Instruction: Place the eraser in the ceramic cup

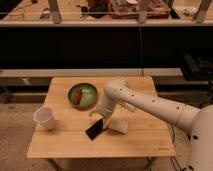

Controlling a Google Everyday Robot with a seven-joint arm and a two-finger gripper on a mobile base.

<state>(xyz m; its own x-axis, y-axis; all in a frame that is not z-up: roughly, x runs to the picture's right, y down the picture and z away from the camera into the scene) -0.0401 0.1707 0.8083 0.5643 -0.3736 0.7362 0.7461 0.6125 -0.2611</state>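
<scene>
- Presently the gripper [103,119] is seen low over the middle of the wooden table [145,142]; it is partly open;
- the eraser [94,129] is seen tilted, right at the gripper's tip, on its lower left;
- a beige pad [118,126] is laid just to its right;
- the ceramic cup [45,118] is set upright well to the left; a green plate [83,95] is seen behind.

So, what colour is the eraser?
Black, in the camera view: the eraser, with the gripper just above it.
</scene>
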